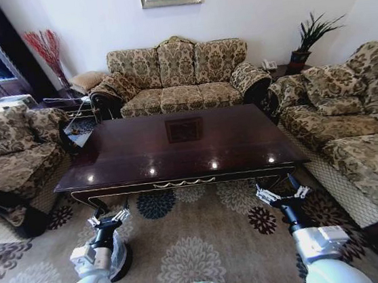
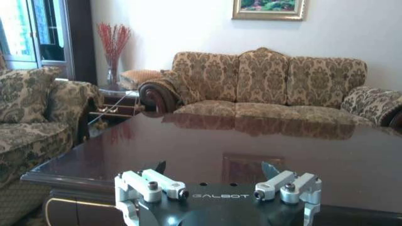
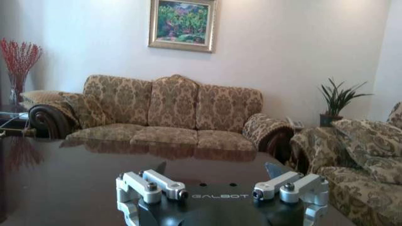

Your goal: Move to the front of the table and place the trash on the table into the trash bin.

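The table (image 1: 175,143) of dark glossy wood stands just ahead of me, its carved gilt front edge (image 1: 180,182) close to both arms. Its top (image 2: 264,141) reflects the sofa and the framed picture on the wall. The trash is out of view. My left gripper (image 1: 108,219) hovers low before the table's front left corner, open and holding nothing (image 2: 215,168). At the front right corner my right gripper (image 1: 282,194) is likewise open with nothing in it (image 3: 217,168). A dark round shape (image 1: 124,261) sits by my left forearm, mostly hidden; whether it is the trash bin I cannot tell.
A patterned sofa (image 1: 178,78) stands behind the table, with another sofa (image 1: 14,161) on the left and a third (image 1: 358,129) on the right. Side tables hold a vase of red twigs (image 1: 48,52) and a potted plant (image 1: 310,35). Floral carpet (image 1: 187,244) lies underfoot.
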